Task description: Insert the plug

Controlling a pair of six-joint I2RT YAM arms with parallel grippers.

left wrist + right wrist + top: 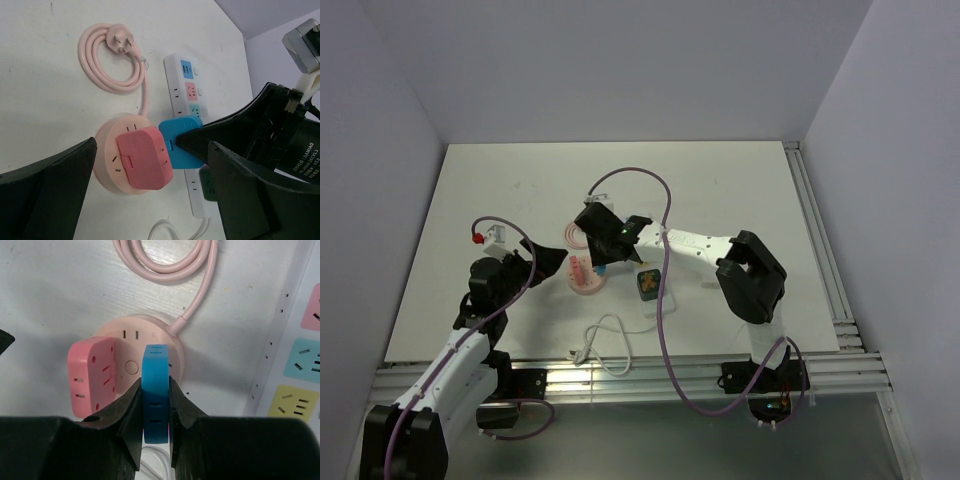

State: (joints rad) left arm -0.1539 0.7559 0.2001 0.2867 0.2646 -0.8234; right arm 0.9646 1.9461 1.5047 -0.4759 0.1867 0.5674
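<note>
1. Gripping the blue plug (155,360) by its two broad faces, my right hand (155,382) was clenched on it from above.
2. I saw the plug held on edge over the right part of the round pink socket (150,325). I could not tell whether its pins were seated.
3. Just beside it on the left, a pink adapter (92,375) sat on the same round socket, close to the blue plug but apart from it.
4. From the socket's far side, a pink cord (112,65) ran out and lay coiled on the table (490,200), with its own plug (120,44) resting on the coil's far edge.
5. To the right of the socket lay a white power strip (180,85) with coloured outlets.
6. My left hand (540,258) hung released, fingers spread wide, to the left of the socket and grasping nothing.
7. Nearer the arm bases, a thin white cable (605,345) lay looped on the table.
</note>
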